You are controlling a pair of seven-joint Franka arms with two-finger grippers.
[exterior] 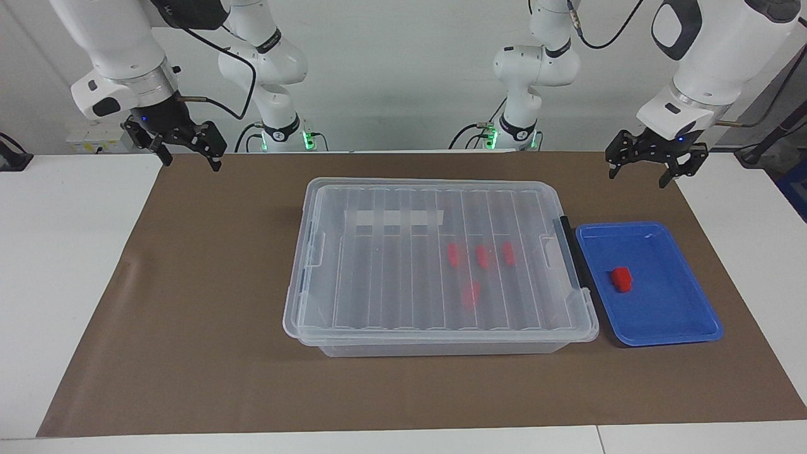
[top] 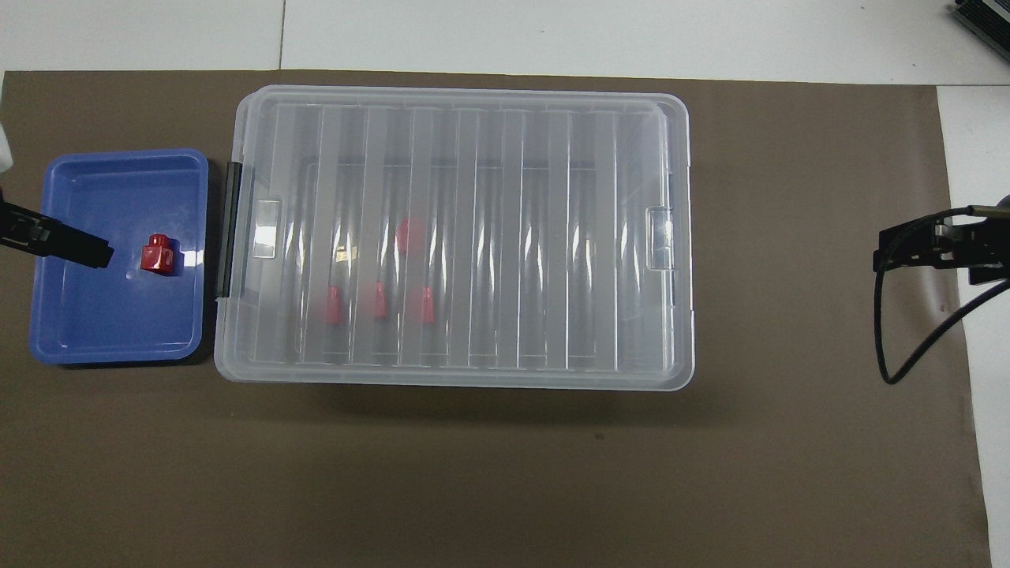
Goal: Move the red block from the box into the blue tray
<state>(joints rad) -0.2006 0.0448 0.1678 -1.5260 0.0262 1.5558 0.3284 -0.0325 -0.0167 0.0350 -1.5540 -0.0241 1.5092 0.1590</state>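
One block (exterior: 621, 279) lies in the tray (exterior: 684, 325), beside the lidded box (exterior: 378, 315) holding four others (exterior: 481, 256).

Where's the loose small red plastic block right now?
The small red plastic block lies inside the shallow blue plastic tray, near its middle, at the left arm's end of the table beside the clear lidded storage bin's black latch.

This is a robotics lab. 4 white robot arms (exterior: 271, 69) are mounted at the 12 o'clock edge of a white table (exterior: 63, 252) covered by a brown mat (exterior: 208, 302), with cables (exterior: 473, 132) trailing and a plain white wall (exterior: 403, 75) at the back.
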